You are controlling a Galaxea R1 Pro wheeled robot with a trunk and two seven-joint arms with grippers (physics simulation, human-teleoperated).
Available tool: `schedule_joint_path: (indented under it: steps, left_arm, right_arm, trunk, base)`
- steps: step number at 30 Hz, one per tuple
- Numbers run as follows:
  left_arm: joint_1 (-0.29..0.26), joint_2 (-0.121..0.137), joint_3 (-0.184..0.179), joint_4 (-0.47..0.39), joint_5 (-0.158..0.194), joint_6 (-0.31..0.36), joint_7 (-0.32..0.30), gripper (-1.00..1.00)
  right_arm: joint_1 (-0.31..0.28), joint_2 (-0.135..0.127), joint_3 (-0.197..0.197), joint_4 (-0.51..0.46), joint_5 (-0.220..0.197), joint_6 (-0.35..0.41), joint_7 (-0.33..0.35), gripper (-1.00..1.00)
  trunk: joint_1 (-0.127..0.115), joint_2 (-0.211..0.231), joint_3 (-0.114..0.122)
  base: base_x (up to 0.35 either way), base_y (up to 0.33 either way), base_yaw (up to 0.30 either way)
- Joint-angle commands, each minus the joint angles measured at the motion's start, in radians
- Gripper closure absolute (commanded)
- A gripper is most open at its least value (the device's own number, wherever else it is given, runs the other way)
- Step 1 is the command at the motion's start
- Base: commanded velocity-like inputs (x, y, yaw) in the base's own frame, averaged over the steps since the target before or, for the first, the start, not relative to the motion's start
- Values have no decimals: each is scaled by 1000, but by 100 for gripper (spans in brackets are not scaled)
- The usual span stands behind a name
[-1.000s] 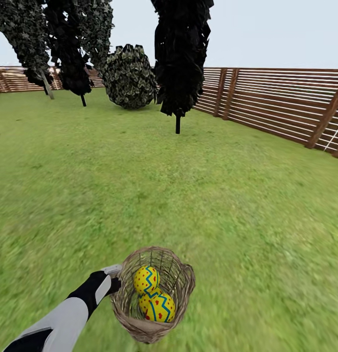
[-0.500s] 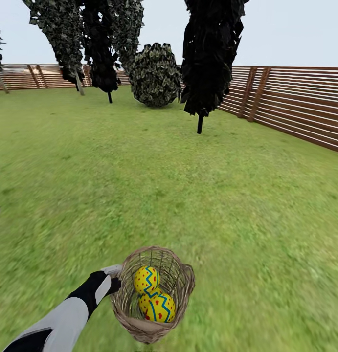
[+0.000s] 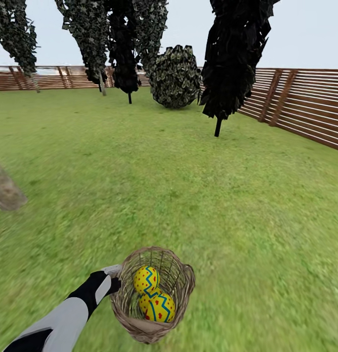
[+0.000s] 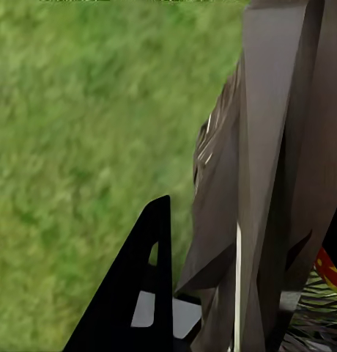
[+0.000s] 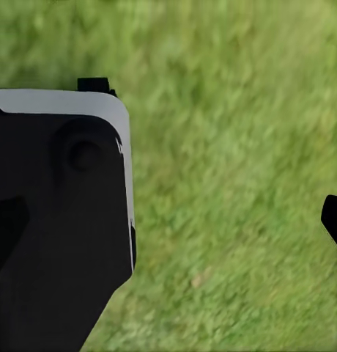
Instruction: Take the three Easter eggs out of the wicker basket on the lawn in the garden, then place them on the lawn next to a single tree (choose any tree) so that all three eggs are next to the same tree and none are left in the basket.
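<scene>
Three Easter eggs (image 3: 153,295) are counted in the one wicker basket (image 3: 178,278), whose left rim is grasped by the left end effector (image 3: 114,279) above the lawn (image 3: 198,195).

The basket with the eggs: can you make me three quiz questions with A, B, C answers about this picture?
1. Where is the small round brown woven-twig basket?
A. Under a tree
B. Held up over the bright green lawn
C. On the fence

2. How many yellow eggs with blue zigzags can you see in it?
A. Three
B. Five
C. None

3. What is the left end effector doing?
A. Hanging open, far from the basket
B. Holding an egg
C. Gripping the basket rim

Answers: 1 B, the arm carries it above grass. 2 A, three eggs show; the third is partly hidden. 3 C, it closes on the rim.
</scene>
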Motion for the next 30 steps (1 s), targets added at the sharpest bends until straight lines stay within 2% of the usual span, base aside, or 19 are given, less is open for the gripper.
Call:
schedule_joint_path:
  steps: [1,24,27,30]
  left_arm:
    - [-1,-1,4,-2,9,4,3,100]
    - [-1,-3,3,-2,9,4,3,100]
    - [-1,-4,1,2,9,-43,3,100]
    - [-1,-12,1,3,8,-48,3,100]
  right_arm:
    - [-1,-1,1,1,1,1,-2,-100]
    - [-1,1,1,-9,-1,0,-3,-100]
    - [-1,0,1,-9,1,0,-2,-100]
    - [-1,0,1,-8,0,0,-2,-100]
  trunk:
    - [1,-2,-1]
    - [1,-2,28]
    - [1,-2,32]
    - [1,-2,36]
  base:
    - [0,0,34]
    - [0,0,195]
    - [0,0,226]
    - [0,0,226]
